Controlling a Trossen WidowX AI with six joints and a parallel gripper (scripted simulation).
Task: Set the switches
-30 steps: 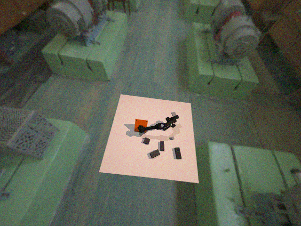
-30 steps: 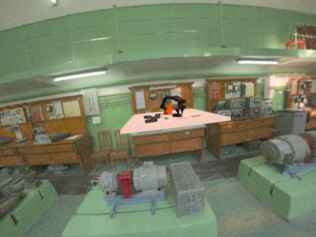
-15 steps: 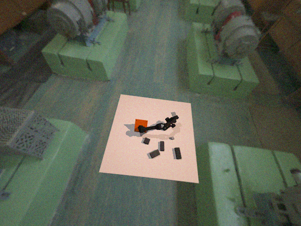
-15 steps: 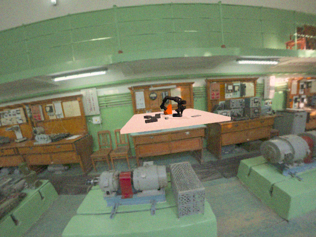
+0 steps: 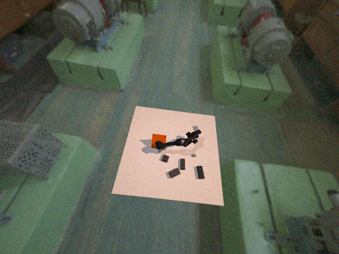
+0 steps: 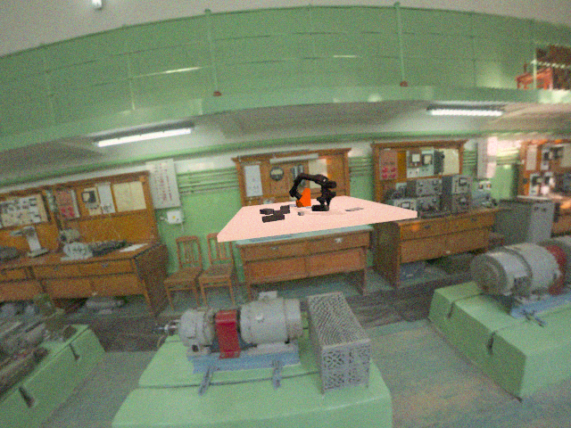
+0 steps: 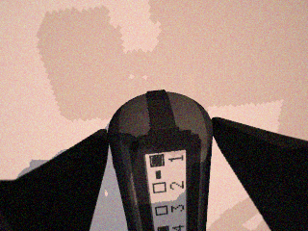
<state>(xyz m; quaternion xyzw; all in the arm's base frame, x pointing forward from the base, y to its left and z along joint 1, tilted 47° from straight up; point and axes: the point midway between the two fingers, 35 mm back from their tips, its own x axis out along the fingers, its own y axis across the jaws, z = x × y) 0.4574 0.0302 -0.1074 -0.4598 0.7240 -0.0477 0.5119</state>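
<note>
The dark grey controller unit [image 7: 130, 183] lies upside down on the pale bench [image 7: 241, 48] [image 5: 128, 180] [image 6: 249, 230], its label [image 7: 166, 192] facing up in the wrist view. On the label, square 1 is filled, 2 and 3 are empty, and the top of 4 shows filled. Squares 5 and 6 are out of the frame. The rocker switches are hidden underneath. My gripper [image 7: 160, 129] has one fingertip against each long side of the unit, near the end with square 1, and appears shut on it. In the top and exterior views the arm largely covers the unit.
An orange block [image 5: 158, 138] [image 6: 303, 198] stands at the arm's base. Several dark modules lie on the bench, among them one block [image 5: 174, 172], an upright-lying one [image 5: 182, 164] and another [image 5: 200, 172]. A small grey part [image 5: 193, 155] and a pale flat piece [image 5: 195, 127] lie near the arm.
</note>
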